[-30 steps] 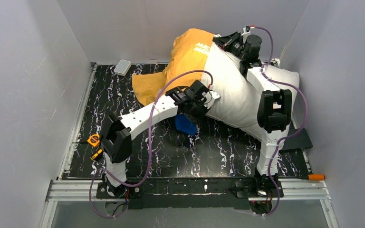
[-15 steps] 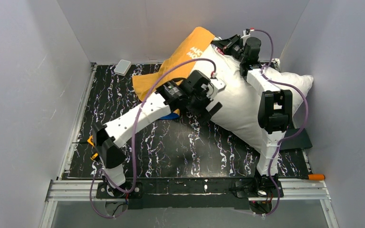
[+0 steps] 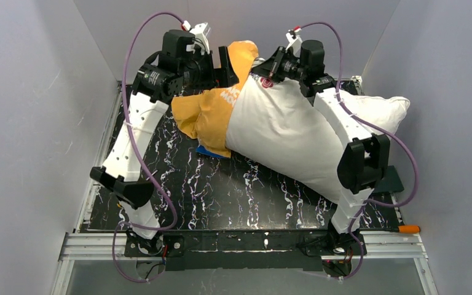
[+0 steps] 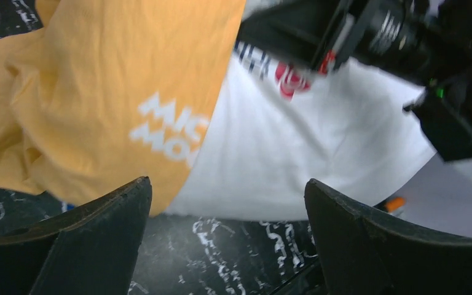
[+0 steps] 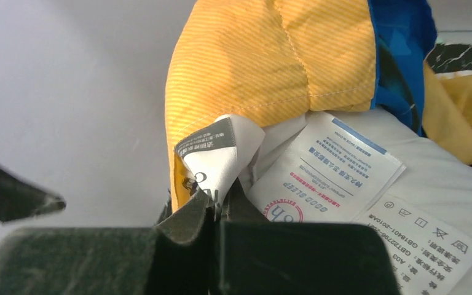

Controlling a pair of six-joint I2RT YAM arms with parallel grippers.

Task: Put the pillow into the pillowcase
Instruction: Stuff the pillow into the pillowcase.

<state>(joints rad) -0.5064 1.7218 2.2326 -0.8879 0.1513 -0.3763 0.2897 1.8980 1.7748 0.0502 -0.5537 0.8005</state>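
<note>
The plump white pillow lies slantwise from the back middle to the right wall. Its far end sits inside the orange-yellow pillowcase, and a blue strip of the case peeks out below. My right gripper is shut on the pillowcase's hem and a white tag at the pillow's top end. The pillow's printed labels lie beside it. My left gripper hangs high at the back left, open and holding nothing. Its fingers look down on orange pillowcase and white pillow.
Grey walls close in the black marbled mat on three sides. A small white box lies at the back left corner. An orange-handled tool rests on the front rail at right, and a flat black piece sits under the pillow's right end.
My left gripper opened and let go at the pillow's near side, then swung up to the back left. The right gripper shifted left, and the pillow settled lower.
</note>
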